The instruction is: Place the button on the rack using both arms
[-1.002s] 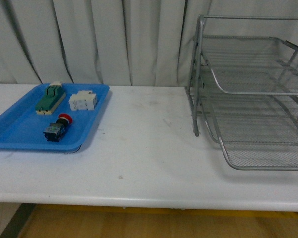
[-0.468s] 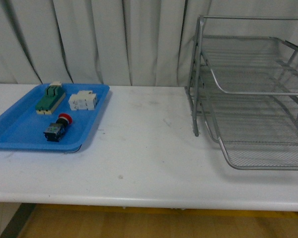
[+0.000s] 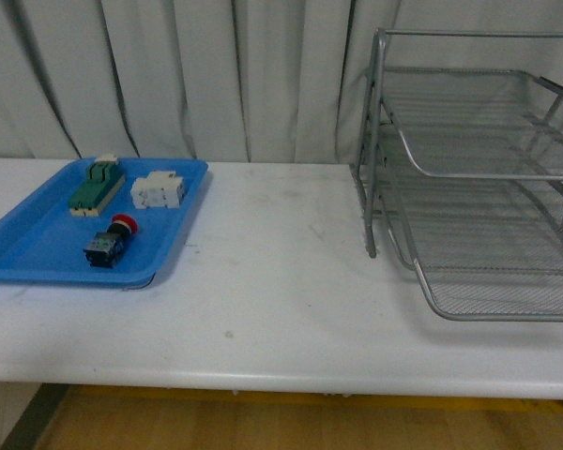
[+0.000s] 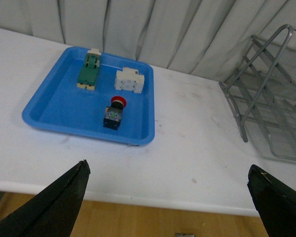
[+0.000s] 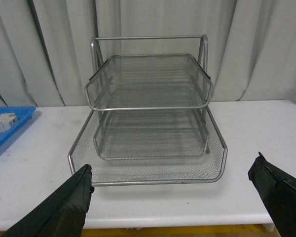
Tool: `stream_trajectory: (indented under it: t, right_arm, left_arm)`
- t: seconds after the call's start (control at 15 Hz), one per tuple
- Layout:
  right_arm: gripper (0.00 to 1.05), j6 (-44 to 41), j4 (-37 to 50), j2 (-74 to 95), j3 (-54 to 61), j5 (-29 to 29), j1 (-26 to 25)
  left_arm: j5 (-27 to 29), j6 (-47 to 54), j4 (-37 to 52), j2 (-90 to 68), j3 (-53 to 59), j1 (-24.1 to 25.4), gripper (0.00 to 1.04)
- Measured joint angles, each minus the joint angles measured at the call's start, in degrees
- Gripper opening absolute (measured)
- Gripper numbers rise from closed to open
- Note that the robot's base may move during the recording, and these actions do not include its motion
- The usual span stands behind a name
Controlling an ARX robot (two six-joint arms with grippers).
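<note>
So the button [image 3: 108, 242] is sitting in the blue tray [image 3: 28, 253] over on the left side of the white table [image 3: 281, 291]. It's lying on its side with the red cap pointing toward the far side and the black-and-blue body toward the near edge. It's on the near half of the tray, clear of the other two parts. Those are a green-and-beige switch block [image 3: 95, 186] up at the far end and a white terminal block [image 3: 158, 191] just to the right of that. The rack [image 3: 385, 141] is way over on the right of the table, well apart from the tray, with a stretch of bare tabletop between them. It's the silver mesh kind with two tiers, and the lower tray sticks out nearer than the one above it. Neither arm shows in the front view. In the left wrist view the left gripper [image 4: 167, 165] has its black fingers [image 4: 59, 202] spread wide with nothing in between, looking down at the tray from the near side. Same deal for the right gripper [image 5: 172, 165]: spread wide, holding nothing, facing the rack's open front. There's a pale curtain [image 3: 216, 75] behind everything.
</note>
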State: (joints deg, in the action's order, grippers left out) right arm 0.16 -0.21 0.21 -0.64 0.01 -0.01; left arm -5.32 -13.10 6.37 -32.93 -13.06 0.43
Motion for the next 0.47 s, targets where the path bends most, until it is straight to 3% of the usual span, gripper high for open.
stream_trajectory:
  t: [0.2, 0.47]
  right_arm:
    - [0.98, 0.0, -0.02, 0.0, 0.0, 0.0, 0.0]
    - [0.98, 0.02, 0.0, 0.0, 0.0, 0.0, 0.0]
  left_arm:
    - [0.13, 0.96, 15.76, -27.93, -9.79, -3.37, 0.98]
    - [-0.17, 4.02, 13.94, -57.64, -28.11, -4.13, 0.98]
